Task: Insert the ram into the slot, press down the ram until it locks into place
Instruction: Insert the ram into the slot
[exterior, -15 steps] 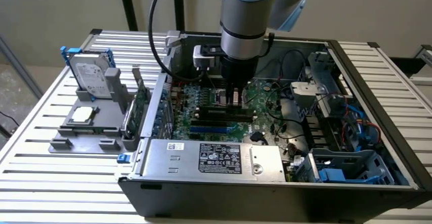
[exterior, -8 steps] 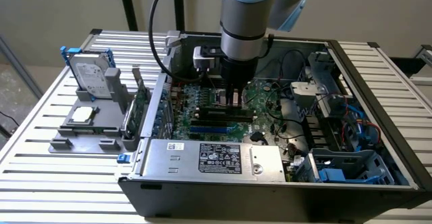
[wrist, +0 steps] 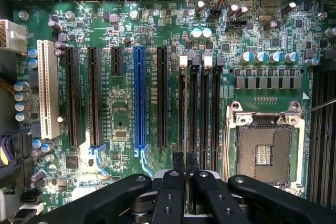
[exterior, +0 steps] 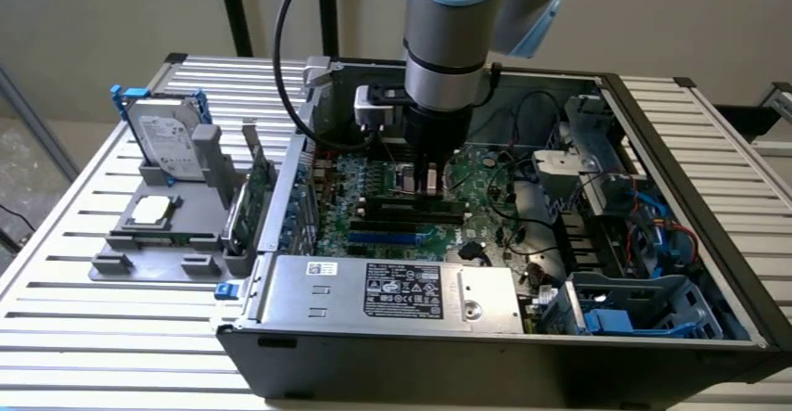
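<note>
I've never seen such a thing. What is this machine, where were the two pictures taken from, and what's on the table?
It is a robot arm reaching down into an open computer case on a slatted metal table. One picture comes from a camera apart from the arm; the other from a camera on the arm's wrist, looking past its black claw onto the green motherboard. The claw hangs over the long black memory slots, near a blue slot. Beside the case, at the exterior view's left, a grey holder carries a hard drive. Whether the claw grips anything, I cannot tell.
</note>
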